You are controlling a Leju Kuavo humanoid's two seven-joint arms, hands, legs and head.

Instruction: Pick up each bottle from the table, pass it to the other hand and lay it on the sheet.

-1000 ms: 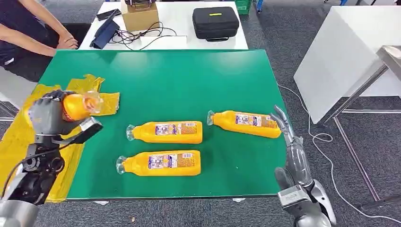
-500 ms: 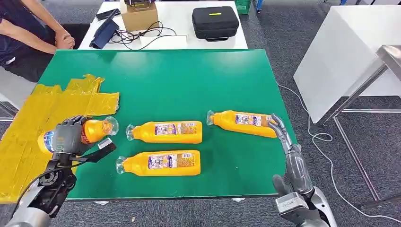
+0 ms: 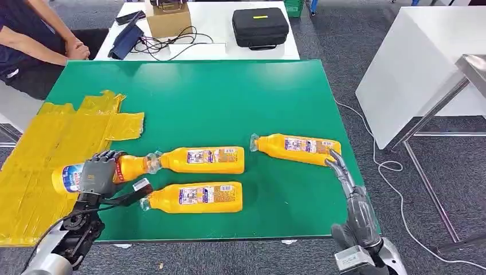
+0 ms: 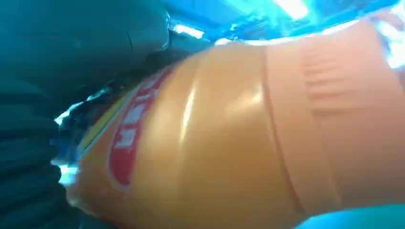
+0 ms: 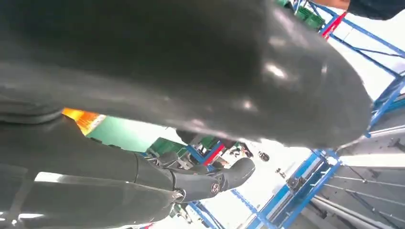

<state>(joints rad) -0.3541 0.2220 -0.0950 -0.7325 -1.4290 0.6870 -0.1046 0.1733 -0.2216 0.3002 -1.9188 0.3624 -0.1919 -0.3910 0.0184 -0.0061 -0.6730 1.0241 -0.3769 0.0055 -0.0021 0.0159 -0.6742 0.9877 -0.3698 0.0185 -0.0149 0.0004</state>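
Bottles of orange drink with clear caps and printed labels are spread over the green table [image 3: 229, 97]. One bottle [image 3: 69, 176] is clasped in the left hand [image 3: 97, 173]; it is held level across the edge where the yellow sheet [image 3: 40, 154] meets the green, its blue-and-white labelled base over the sheet and its cap end pointing toward the middle of the table. Whether it touches the surface cannot be told. In the left wrist view the same bottle [image 4: 239, 143] shows its smooth orange body and a red label edge, with dark fingers [image 4: 28, 157] wrapped round it.

Three more bottles lie on their sides on the green. The upper middle bottle [image 3: 200, 160] has its cap just beside the held bottle's cap. The lower middle bottle [image 3: 195, 197] lies near the front edge, close to the left wrist. The right-hand bottle [image 3: 298, 149] lies tilted near the right edge.

The right hand [image 3: 344, 175] is empty, fingers stretched out straight, its fingertips raised well clear of that bottle's base end.

A black case [image 3: 261, 27] and a cardboard box [image 3: 169, 20] stand on the white table [image 3: 218, 23] behind.
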